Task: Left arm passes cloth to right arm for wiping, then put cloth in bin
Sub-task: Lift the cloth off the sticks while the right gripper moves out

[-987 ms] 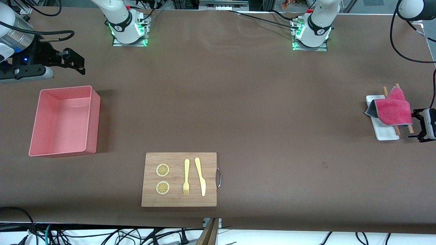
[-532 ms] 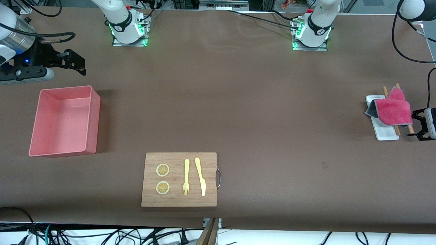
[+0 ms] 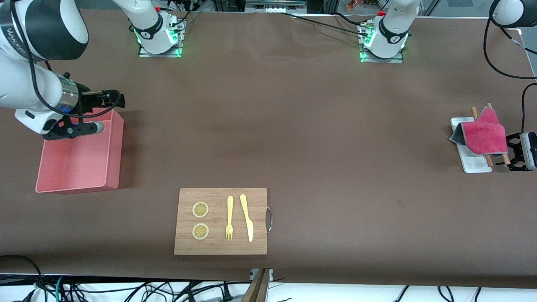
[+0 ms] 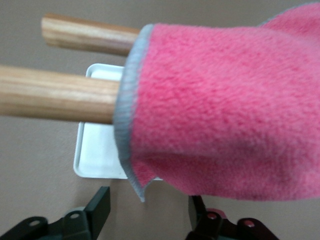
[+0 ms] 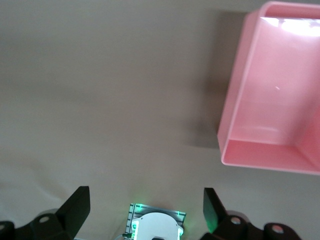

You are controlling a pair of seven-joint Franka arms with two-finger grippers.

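Note:
The cloth (image 3: pixel 484 134), magenta-red with a grey edge, hangs folded over two wooden sticks (image 3: pixel 488 159) that lie across a small white tray (image 3: pixel 476 164) at the left arm's end of the table. My left gripper (image 3: pixel 509 153) is open and empty, right beside the cloth. In the left wrist view the cloth (image 4: pixel 225 110) fills the upper right of the frame and its lower corner hangs just ahead of the gap of the left gripper (image 4: pixel 148 210). My right gripper (image 3: pixel 116 100) is open and empty over the edge of the light-pink bin (image 3: pixel 115 155). The bin (image 5: pixel 235 115) is empty.
A wooden cutting board (image 3: pixel 220 247) with two lemon slices (image 3: pixel 200 209), a yellow fork (image 3: pixel 229 218) and a yellow knife (image 3: pixel 246 217) lies nearer to the front camera, mid-table. The right arm's base (image 5: pixel 155 222) shows between the right gripper's fingers.
The right arm has swung in from the table's end, and its gripper is now over the bin's edge. The left gripper has crept slightly along the tray beside the cloth.

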